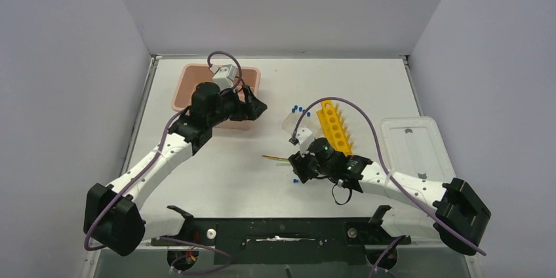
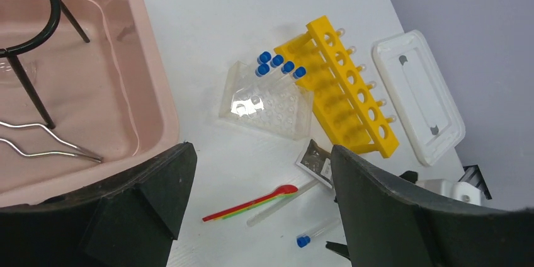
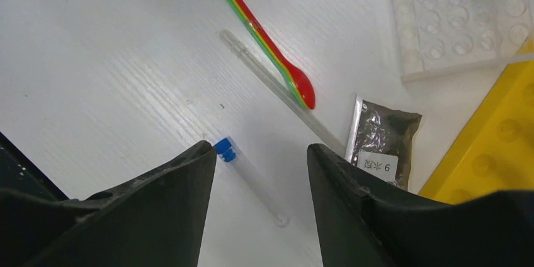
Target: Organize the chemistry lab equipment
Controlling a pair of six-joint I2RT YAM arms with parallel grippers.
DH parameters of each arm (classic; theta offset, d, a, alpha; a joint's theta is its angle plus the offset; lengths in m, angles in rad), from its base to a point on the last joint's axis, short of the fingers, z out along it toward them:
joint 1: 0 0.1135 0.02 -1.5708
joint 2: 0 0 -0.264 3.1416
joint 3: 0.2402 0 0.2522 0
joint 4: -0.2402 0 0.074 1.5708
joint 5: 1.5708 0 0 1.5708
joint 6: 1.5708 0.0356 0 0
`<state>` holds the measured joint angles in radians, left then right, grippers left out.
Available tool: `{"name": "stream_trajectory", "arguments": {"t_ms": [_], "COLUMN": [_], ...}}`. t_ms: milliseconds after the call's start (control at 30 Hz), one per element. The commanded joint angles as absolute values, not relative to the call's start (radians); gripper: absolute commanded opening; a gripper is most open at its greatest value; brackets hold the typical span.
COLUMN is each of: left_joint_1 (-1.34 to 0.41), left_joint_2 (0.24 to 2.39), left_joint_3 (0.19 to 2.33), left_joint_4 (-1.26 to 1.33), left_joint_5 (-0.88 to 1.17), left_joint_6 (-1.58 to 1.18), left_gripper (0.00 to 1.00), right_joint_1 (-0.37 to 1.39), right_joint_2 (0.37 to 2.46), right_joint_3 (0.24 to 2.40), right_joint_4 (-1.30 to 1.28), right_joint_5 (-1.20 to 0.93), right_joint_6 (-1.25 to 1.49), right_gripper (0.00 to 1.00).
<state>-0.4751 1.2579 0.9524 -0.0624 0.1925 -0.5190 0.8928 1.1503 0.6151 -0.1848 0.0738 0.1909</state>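
My right gripper is open, low over the table, with its jaws on either side of a loose blue-capped clear tube lying flat. Thin coloured sticks and a clear rod lie just beyond it. My left gripper is open and empty, above the right edge of the pink tub. The tub holds the black wire ring with stem and metal tongs. The clear tube rack holds several blue-capped tubes, next to the yellow holed rack.
A small dark sachet lies between the sticks and the yellow rack. The white lid lies flat at the right. The pink tub sits at the back left. Grey walls enclose the table.
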Motion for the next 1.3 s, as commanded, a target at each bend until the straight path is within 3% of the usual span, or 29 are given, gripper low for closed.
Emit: {"name": "stream_trajectory", "arguments": {"t_ms": [0,100,167,200,267,300,367,433,833,1267], "left_joint_1": [-0.464,-0.457,-0.453,-0.45,-0.448,-0.448,-0.447,-0.445,-0.428,-0.41], "left_joint_2": [1.206,1.197,1.192,1.192,1.191,1.189,1.187,1.183,1.169,1.162], "left_joint_3": [0.947,0.938,0.928,0.925,0.917,0.914,0.91,0.91,0.895,0.878], "left_joint_4": [-0.013,-0.016,-0.008,-0.006,-0.001,0.001,0.002,0.0,0.007,0.025], "left_joint_5": [0.222,0.227,0.227,0.227,0.231,0.235,0.24,0.242,0.259,0.28], "left_joint_6": [-0.524,-0.525,-0.523,-0.524,-0.528,-0.529,-0.531,-0.529,-0.525,-0.531], "left_gripper": [0.78,0.78,0.77,0.77,0.77,0.77,0.77,0.77,0.77,0.77], "right_joint_1": [0.901,0.913,0.924,0.925,0.928,0.931,0.931,0.931,0.94,0.949], "right_joint_2": [1.177,1.198,1.193,1.188,1.184,1.187,1.205,1.24,1.38,1.457], "right_joint_3": [0.602,0.619,0.62,0.62,0.626,0.63,0.648,0.676,0.731,0.752], "right_joint_4": [-0.105,-0.136,-0.138,-0.141,-0.16,-0.174,-0.21,-0.251,-0.295,-0.32], "right_joint_5": [0.095,0.104,0.107,0.108,0.097,0.091,0.072,0.048,-0.031,0.046], "right_joint_6": [0.172,0.162,0.16,0.163,0.166,0.165,0.162,0.166,0.191,0.237], "right_gripper": [0.52,0.12,0.05,0.08,0.36,0.44,0.57,0.63,0.6,0.55]}}
